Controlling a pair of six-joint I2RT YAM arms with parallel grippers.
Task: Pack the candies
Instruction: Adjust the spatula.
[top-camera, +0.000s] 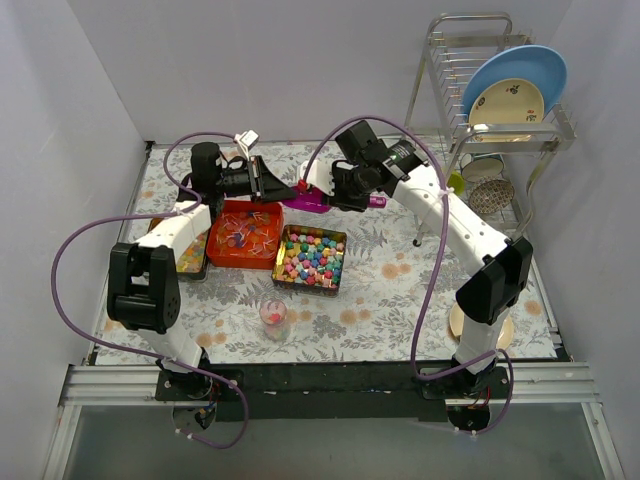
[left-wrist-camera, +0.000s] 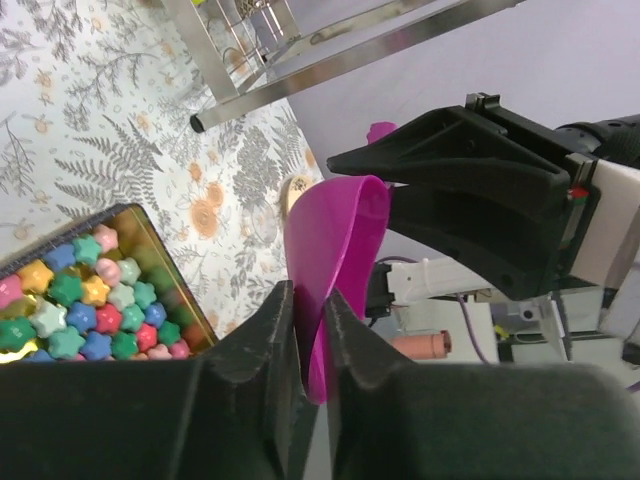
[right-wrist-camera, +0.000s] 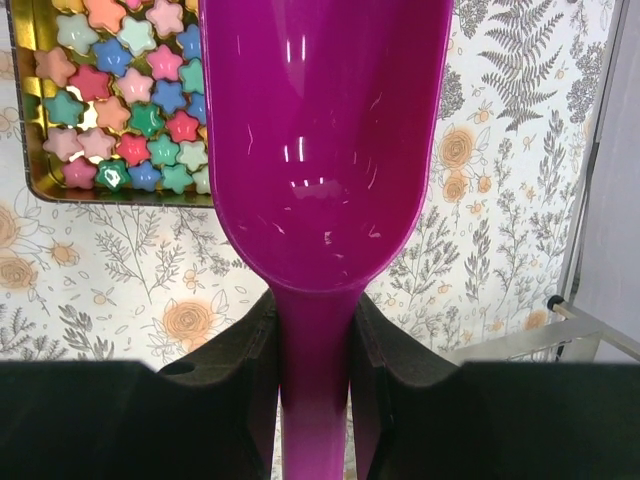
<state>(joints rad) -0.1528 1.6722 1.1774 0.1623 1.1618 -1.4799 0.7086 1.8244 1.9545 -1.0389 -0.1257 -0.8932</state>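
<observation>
Pastel star-shaped candies (top-camera: 312, 257) fill a gold tin (top-camera: 339, 262) at the table's middle; they also show in the left wrist view (left-wrist-camera: 80, 300) and the right wrist view (right-wrist-camera: 120, 100). Clear-wrapped candies (top-camera: 243, 235) lie in a red tray (top-camera: 218, 250) to its left. A purple scoop (top-camera: 308, 203) hangs above the table behind the tin, its bowl (right-wrist-camera: 330, 140) empty. My right gripper (top-camera: 335, 192) (right-wrist-camera: 315, 310) is shut on the scoop's handle. My left gripper (top-camera: 283, 188) (left-wrist-camera: 310, 300) is shut on the scoop's front rim (left-wrist-camera: 335, 240).
A small clear cup (top-camera: 273, 315) with pink candies stands near the front. Another tin (top-camera: 190, 260) sits left of the red tray. A metal dish rack (top-camera: 490, 90) with plates and bowls stands at the back right. A pale plate (top-camera: 460, 322) lies by the right arm.
</observation>
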